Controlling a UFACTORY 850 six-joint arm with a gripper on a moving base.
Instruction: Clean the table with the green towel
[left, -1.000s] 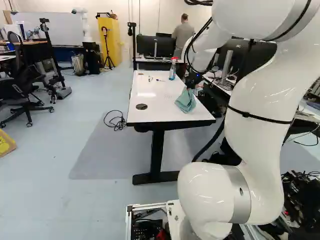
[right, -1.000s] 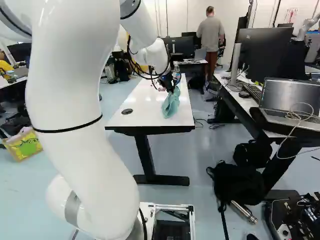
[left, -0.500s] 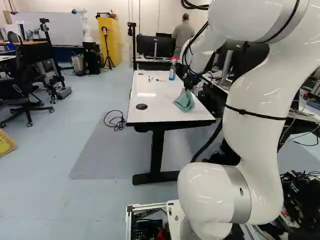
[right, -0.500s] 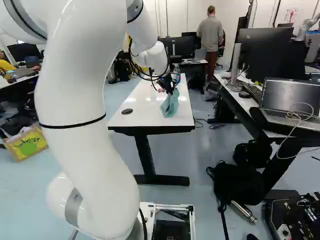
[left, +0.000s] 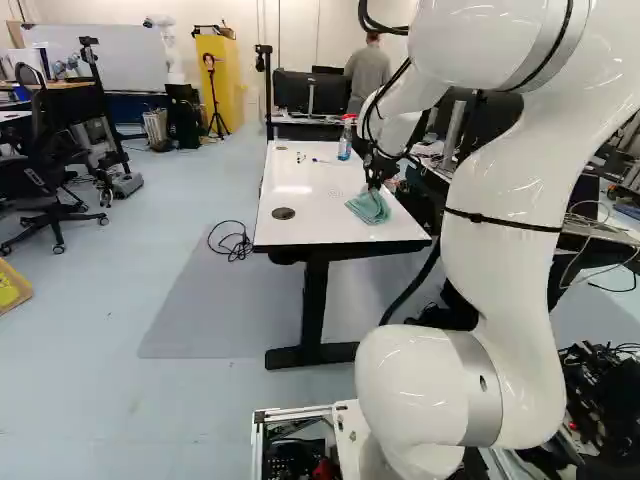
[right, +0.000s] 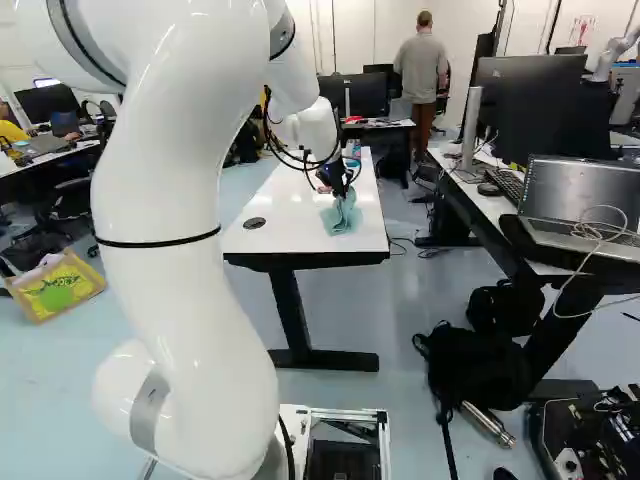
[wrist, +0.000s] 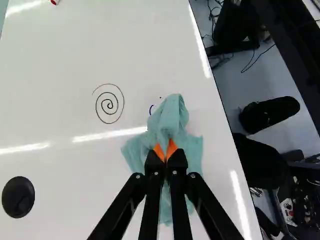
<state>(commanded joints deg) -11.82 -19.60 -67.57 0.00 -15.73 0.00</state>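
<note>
My fingers are pinching the green towel, their orange pads pressing toward each other through a gathered fold. Below my gripper, the cloth is spreading onto the white table, beside the black spiral and toward the table's near long edge. A moment ago it was hanging longer and narrower; now my arm is bringing it lower, and the towel is slumping wider against the surface. The base is staying put. For the task, I take this as carrying turning into wiping. A small blue mark is showing between the spiral and the towel, so it is probably calling for the first stroke, with the spiral following. Beyond the spiral, the spray bottle is standing upright, and I am judging that long strokes that way are risking a knock.
</note>
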